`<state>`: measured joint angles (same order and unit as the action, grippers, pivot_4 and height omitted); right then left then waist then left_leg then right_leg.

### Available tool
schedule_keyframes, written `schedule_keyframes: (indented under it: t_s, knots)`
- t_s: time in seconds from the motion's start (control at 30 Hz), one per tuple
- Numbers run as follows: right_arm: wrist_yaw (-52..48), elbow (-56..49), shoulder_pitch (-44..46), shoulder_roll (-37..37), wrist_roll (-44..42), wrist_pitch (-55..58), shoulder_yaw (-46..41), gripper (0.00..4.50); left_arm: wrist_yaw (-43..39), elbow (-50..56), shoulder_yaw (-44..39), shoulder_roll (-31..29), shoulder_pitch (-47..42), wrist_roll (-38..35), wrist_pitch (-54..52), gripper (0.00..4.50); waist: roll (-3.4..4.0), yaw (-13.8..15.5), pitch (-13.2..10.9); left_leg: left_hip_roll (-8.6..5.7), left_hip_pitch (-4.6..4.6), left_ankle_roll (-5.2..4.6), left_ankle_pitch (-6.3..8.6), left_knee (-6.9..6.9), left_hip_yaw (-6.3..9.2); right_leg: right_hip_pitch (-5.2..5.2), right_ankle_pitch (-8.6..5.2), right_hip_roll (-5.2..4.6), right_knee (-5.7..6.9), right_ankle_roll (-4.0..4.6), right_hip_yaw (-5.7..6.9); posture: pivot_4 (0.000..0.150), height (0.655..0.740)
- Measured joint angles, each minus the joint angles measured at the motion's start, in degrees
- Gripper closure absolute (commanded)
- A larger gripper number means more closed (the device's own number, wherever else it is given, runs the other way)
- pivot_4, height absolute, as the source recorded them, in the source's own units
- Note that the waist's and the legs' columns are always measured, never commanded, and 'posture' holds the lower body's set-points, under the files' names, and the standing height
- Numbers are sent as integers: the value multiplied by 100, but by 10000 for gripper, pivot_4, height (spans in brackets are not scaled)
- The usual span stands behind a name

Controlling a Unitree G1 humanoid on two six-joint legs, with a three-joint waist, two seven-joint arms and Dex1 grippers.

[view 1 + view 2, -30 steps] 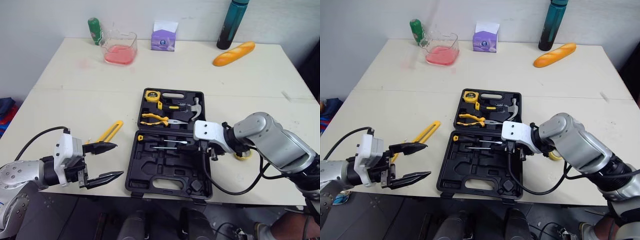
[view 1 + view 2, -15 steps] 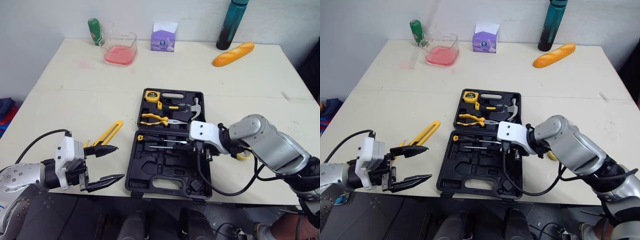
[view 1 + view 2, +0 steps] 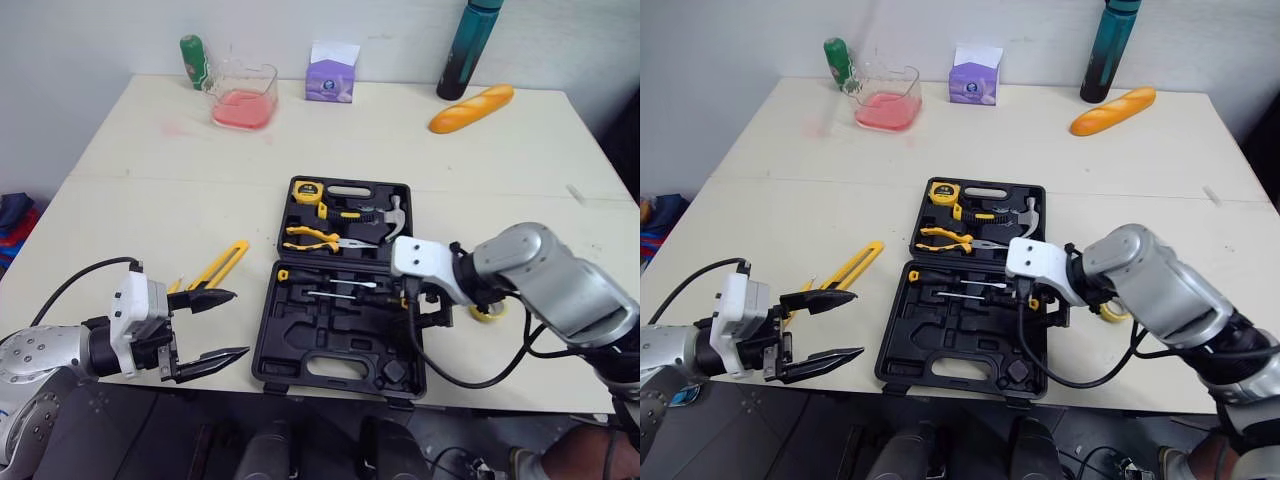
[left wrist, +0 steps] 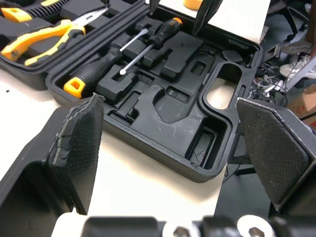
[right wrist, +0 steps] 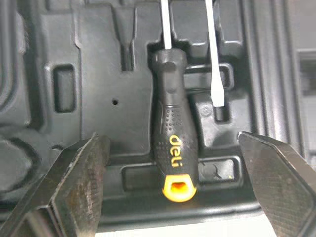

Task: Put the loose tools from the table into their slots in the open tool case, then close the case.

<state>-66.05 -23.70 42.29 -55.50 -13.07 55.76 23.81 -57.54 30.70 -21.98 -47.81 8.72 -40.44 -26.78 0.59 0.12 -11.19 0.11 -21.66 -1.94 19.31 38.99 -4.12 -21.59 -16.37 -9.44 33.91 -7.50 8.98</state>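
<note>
Bread [image 3: 471,107], teal bottle [image 3: 463,52], purple box [image 3: 331,78], possibly tissues.

Head stereo downward; wrists near case [image 4: 163,118]

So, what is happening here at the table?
An open case is being packed. The right tool, open, hovers over a screwdriver lying in the case's near half. The left tool, also open, hangs at the near edge of the table, near a yellow knife that lies loose there. The case is not yet closed.
</note>
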Motion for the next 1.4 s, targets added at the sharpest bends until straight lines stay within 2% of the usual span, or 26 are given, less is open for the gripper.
schedule_keyframes:
  t_s: [0.13,0.3,0.43,0.53,0.6,0.63,0.67,0.77,0.83,1.0,1.4]
  knots:
    - [-153,448,-600,-111,-250,-690,-811,2179,34,-4,-11,19,-123,-61,-6,0,-4,8,1,-2,0,-3,2,0,-1,3,0,0,-3,0,1,1500,7400]
    - [-273,923,-1489,136,-627,-1873,-1737,2179,45,-7,-7,24,-201,-105,-28,0,-4,-23,0,1,4,-3,1,-2,-9,3,0,2,3,-1,-1,1500,7400]
    - [-554,1284,-2162,722,-1148,-2755,-2366,2179,40,-33,10,23,-244,-110,-37,0,-5,-14,-1,1,10,-4,-1,0,-10,9,1,4,7,-1,-5,1500,7400]
    - [-699,1334,-2306,999,-1392,-3068,-2447,11118,40,-45,17,22,-291,-110,-62,0,-2,-20,-2,2,14,-5,-2,1,-13,8,1,3,10,-1,-9,1500,7400]
    - [-723,1342,-2356,1218,-1497,-3220,-2449,20815,47,-42,17,21,-332,-110,-77,0,-2,-15,-2,3,15,-4,-2,0,-11,8,1,3,11,-1,-8,1500,7400]
    - [-720,1359,-2384,1327,-1500,-3320,-2414,27112,50,-41,18,21,-332,-110,-87,0,-2,-15,-2,3,15,-4,-2,0,-11,7,1,3,11,-1,-8,1500,7400]
    - [-712,1385,-2400,1388,-1497,-3371,-2387,30423,53,-40,18,21,-332,-109,-93,0,-2,-14,-2,2,14,-4,-2,0,-11,7,1,3,10,-1,-8,1500,7400]
    - [-646,1589,-2328,1633,-1318,-3661,-2194,44654,115,-26,22,21,-324,-99,-116,0,-3,-19,-2,1,14,-4,-2,0,-12,8,1,2,10,-1,-9,1500,7400]
    - [-553,1857,-2149,1928,-1128,-3891,-1961,44654,193,-3,68,22,-362,-69,-117,0,-2,-26,-2,1,16,-1,-3,0,-12,5,1,2,15,-1,-10,1500,7400]
    - [-573,2323,-1935,2077,-782,-4305,-1680,44654,256,16,69,22,-307,-63,-126,0,-2,-13,-2,-1,15,-2,-3,0,-12,6,0,2,12,0,-10,1500,7400]
    - [-578,2649,-1688,2321,-690,-4438,-1394,44654,310,255,47,37,-6,-77,-122,0,-1,-21,-3,2,15,-1,-3,0,-11,4,0,3,14,0,-10,1500,7400]
